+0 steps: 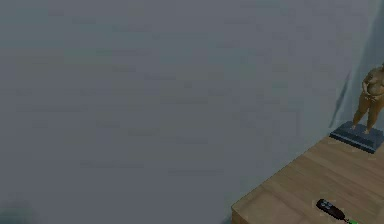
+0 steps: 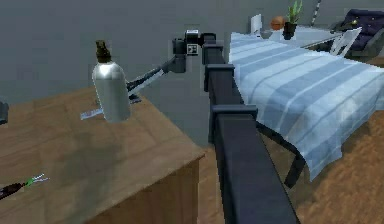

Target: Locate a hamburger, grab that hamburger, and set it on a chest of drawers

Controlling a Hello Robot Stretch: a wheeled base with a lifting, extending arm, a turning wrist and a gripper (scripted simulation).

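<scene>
Cut by the forward view's right edge: a statue [image 1: 372, 100] and the wooden worktop [image 1: 320, 178]. Too small to name: a dark, green-tipped thing [image 1: 335, 209] at the bottom edge. Cannot tell whether the pincer [image 2: 135, 88] holds anything, fingertips lost against a metal bottle [image 2: 111, 90]. Cropped at the arm side view's right: the table with a striped cloth.

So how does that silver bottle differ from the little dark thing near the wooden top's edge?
The silver bottle is upright; the dark thing lies flat. The silver bottle looks far bigger and shiny; the dark thing is slim, with green on it. Both are at the same wooden top.
</scene>
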